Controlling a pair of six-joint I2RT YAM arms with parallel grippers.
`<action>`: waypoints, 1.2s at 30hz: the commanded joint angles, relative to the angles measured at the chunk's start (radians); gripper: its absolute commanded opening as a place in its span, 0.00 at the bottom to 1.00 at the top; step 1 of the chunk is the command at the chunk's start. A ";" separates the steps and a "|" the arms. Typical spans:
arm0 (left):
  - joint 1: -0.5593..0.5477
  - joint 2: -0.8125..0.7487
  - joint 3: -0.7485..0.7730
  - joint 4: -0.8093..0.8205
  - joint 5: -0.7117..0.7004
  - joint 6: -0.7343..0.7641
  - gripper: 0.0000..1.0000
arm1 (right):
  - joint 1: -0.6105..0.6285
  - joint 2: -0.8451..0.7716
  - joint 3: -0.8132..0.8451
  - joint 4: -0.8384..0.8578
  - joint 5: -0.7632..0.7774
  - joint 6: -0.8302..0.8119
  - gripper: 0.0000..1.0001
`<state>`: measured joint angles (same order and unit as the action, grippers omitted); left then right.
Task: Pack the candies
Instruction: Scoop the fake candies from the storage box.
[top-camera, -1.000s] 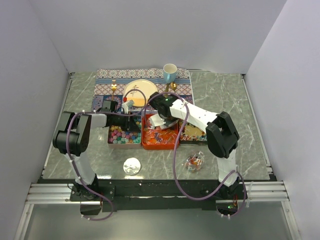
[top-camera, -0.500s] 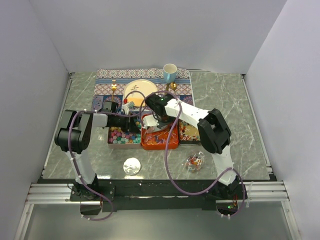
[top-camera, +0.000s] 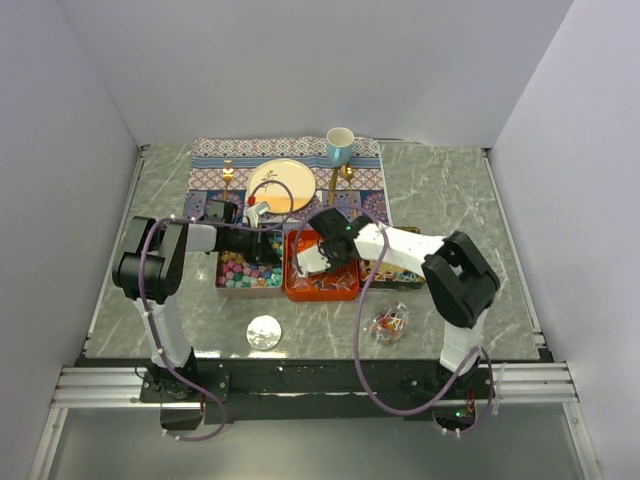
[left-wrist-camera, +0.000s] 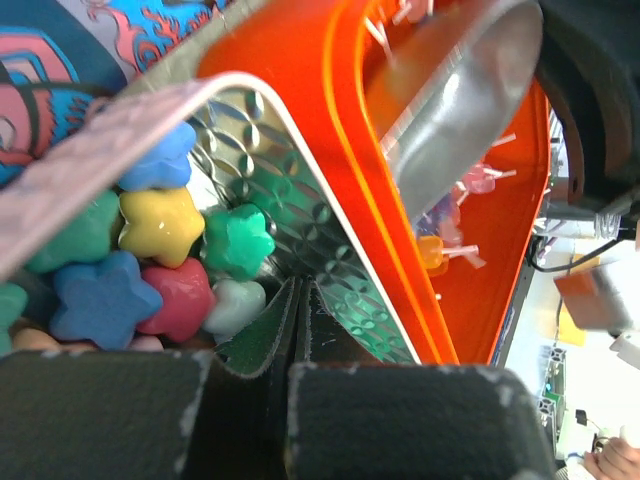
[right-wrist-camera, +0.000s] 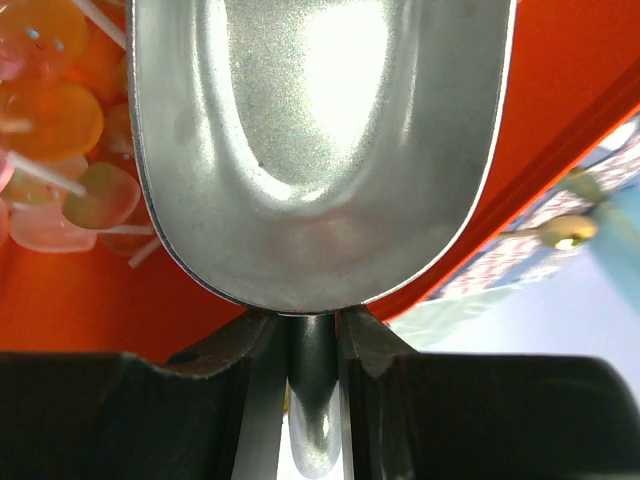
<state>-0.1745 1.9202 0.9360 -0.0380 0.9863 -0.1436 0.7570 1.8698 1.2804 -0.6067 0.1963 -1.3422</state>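
Note:
Pastel star-shaped candies (top-camera: 245, 270) (left-wrist-camera: 160, 225) fill the left tin (top-camera: 250, 293). My left gripper (top-camera: 268, 240) (left-wrist-camera: 295, 290) is shut, its tips inside that tin against the embossed wall next to the orange tin (top-camera: 320, 296) (left-wrist-camera: 330, 100). I cannot tell whether it pinches the wall. My right gripper (top-camera: 325, 248) (right-wrist-camera: 315, 340) is shut on the handle of a metal scoop (top-camera: 312, 257) (right-wrist-camera: 320, 150) (left-wrist-camera: 460, 100). The scoop's empty bowl lies low in the orange tin beside translucent lollipops (right-wrist-camera: 60, 130) (left-wrist-camera: 455, 250).
A third tin (top-camera: 388, 272) of candies sits right of the orange one, partly under my right arm. A clear bag (top-camera: 388, 323) with a few candies and a round silver disc (top-camera: 264, 331) lie nearer the bases. Behind are a plate (top-camera: 280, 185) and a cup (top-camera: 340, 145) on a patterned mat.
The right arm's elbow has swung right and down toward the near edge, and the scoop has turned within the orange tin. The left arm has not moved.

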 joint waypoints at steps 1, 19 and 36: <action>-0.002 0.005 0.049 0.015 0.003 0.003 0.01 | 0.008 -0.038 -0.102 0.024 0.023 -0.239 0.00; 0.000 0.033 0.078 0.003 0.003 0.009 0.01 | 0.030 0.061 0.020 -0.047 -0.148 -0.509 0.00; 0.001 0.054 0.135 -0.034 0.002 0.015 0.01 | -0.077 0.154 0.189 -0.141 -0.460 -0.289 0.00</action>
<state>-0.1658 1.9636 1.0180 -0.0933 0.9691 -0.1432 0.6830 2.0445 1.5436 -0.8288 -0.1486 -1.7088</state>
